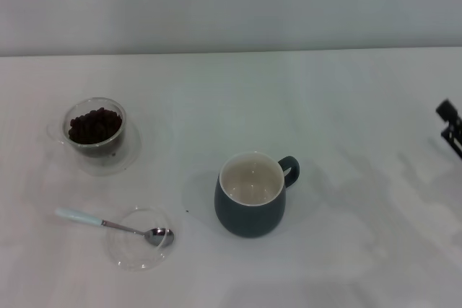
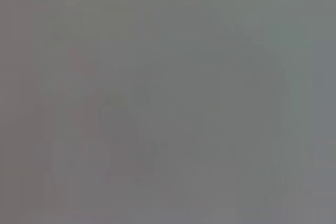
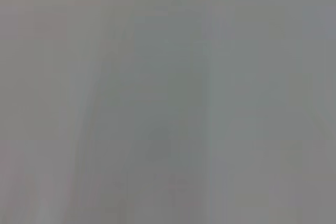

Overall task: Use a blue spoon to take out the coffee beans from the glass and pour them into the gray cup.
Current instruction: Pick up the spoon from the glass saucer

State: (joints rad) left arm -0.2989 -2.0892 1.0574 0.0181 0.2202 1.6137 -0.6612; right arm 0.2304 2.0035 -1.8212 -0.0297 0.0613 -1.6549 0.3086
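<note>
1. No step is begun: the blue spoon lies untouched, bowl in a shallow glass dish, left of the gray cup.
2. The glass holding the coffee beans stands far-left of the cup.
3. The right pincer sits at the cup's far right, whether spread I cannot tell; the left pincer is unseen.
4. Next: grip the spoon's handle.

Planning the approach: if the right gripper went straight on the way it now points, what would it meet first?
Only a dark part of the right gripper shows at the head view's right edge, so its heading is unclear. If it goes straight toward the left, the gray cup is probably nearest; bare table lies between.
</note>
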